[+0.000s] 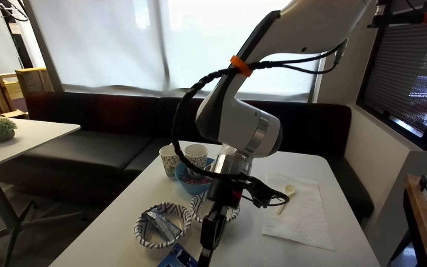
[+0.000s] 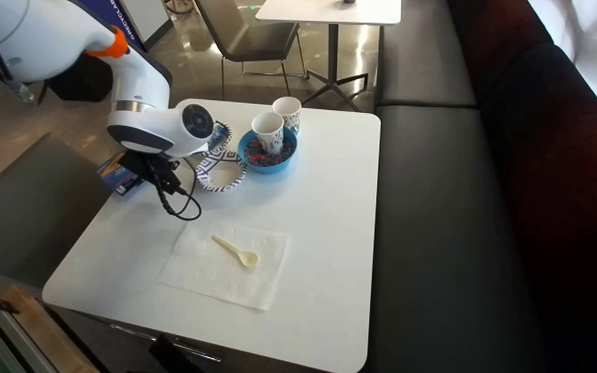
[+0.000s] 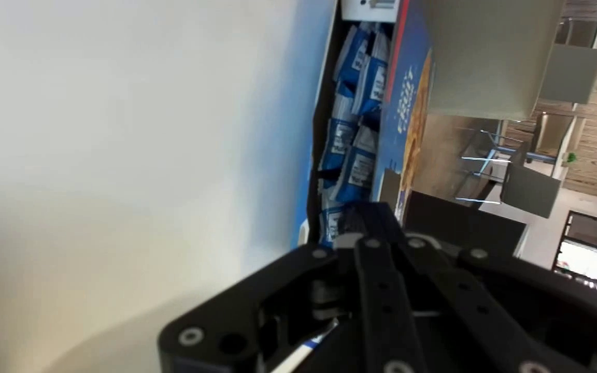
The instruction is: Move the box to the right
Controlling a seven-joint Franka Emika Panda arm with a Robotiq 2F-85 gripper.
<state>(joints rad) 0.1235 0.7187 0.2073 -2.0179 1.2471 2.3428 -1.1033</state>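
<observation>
Pincer (image 3: pixel 373 217) is clenching the printed panel of the box (image 3: pixel 397 103), right of centre towards the top in wrist view; pale lettering is blurring past reading. Packets (image 3: pixel 359 171) with white labels are lying inside. Banner (image 2: pixel 113 13), upper left of an exterior view, is showing "RECYCLAB".
</observation>
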